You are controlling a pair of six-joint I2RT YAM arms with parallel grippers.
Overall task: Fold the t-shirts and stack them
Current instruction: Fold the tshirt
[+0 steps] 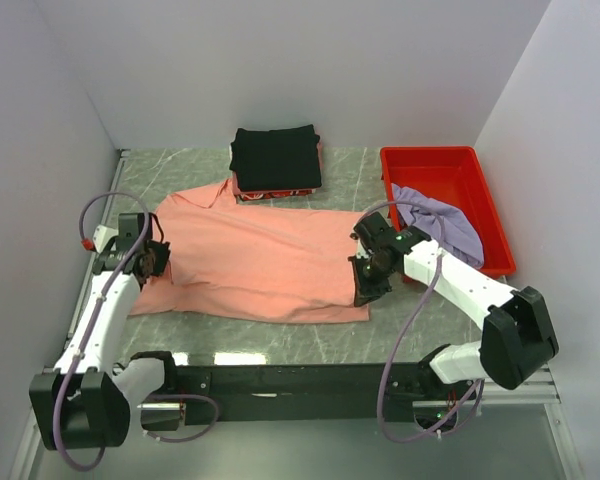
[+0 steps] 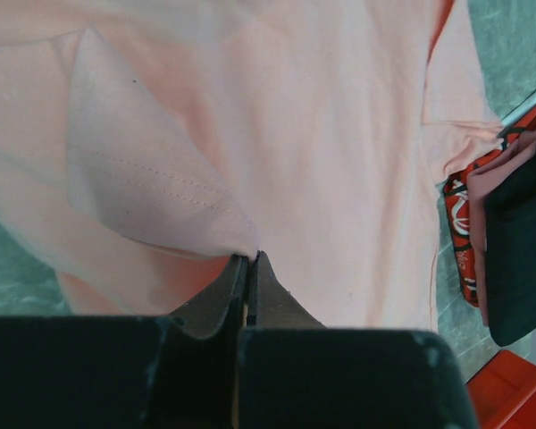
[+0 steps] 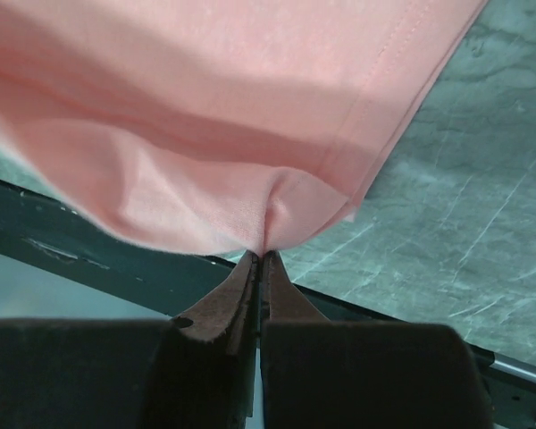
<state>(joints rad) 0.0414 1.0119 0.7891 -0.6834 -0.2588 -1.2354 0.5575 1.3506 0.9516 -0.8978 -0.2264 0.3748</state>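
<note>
You are mid-fold on the salmon-pink t-shirt (image 1: 260, 255), which lies spread across the table. Your left gripper (image 2: 252, 259) is clenched on a pinch of cloth by the sleeve. Your right gripper (image 3: 264, 255) is clamped on the hem at the near right corner, which is raised off the table. Both arms reach low and forward, with the wrists turned inward. Next, I judge, you let go of both pinches. Beyond, the black t-shirt (image 1: 275, 158) sits folded at the far edge. The lavender t-shirt (image 1: 440, 222) lies crumpled in the red tray (image 1: 430, 152).

Green marbled table (image 1: 280, 342) with spread salmon-pink t-shirt (image 1: 260, 262), black-topped folded pile (image 1: 275, 158), red tray (image 1: 430, 152) at right.
</note>
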